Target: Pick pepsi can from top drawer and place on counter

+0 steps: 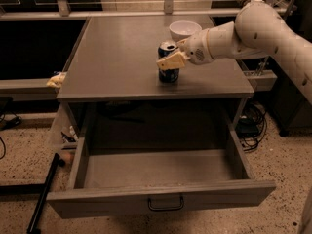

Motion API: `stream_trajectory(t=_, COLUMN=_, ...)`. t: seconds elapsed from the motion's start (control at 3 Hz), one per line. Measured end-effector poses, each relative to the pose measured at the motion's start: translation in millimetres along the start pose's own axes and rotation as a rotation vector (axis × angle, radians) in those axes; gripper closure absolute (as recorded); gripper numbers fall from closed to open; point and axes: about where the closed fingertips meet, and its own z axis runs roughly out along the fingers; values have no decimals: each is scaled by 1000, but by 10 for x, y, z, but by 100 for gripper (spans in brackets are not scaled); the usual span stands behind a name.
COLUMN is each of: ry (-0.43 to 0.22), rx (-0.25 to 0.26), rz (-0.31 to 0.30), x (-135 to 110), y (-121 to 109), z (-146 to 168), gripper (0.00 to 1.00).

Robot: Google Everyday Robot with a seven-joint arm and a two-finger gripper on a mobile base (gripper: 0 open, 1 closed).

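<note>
The pepsi can stands upright on the counter, near its front right part. My gripper reaches in from the right and is opening around the can's upper half, with a tan finger across its front. The top drawer is pulled fully out below the counter, with its black wire handle at the centre of the front panel.
A white bowl sits on the counter just behind the can and my gripper. A yellowish object lies on the ledge at the left. A black pole leans on the floor at the lower left. Cables lie at the right.
</note>
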Motion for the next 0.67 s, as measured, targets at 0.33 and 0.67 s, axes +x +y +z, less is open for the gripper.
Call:
stream_trajectory(t=0.33, ry=0, rx=0, rz=0, x=0, y=0, z=0, gripper=34)
stream_trajectory(t=0.67, ry=0, rx=0, rz=0, x=0, y=0, z=1, gripper=11)
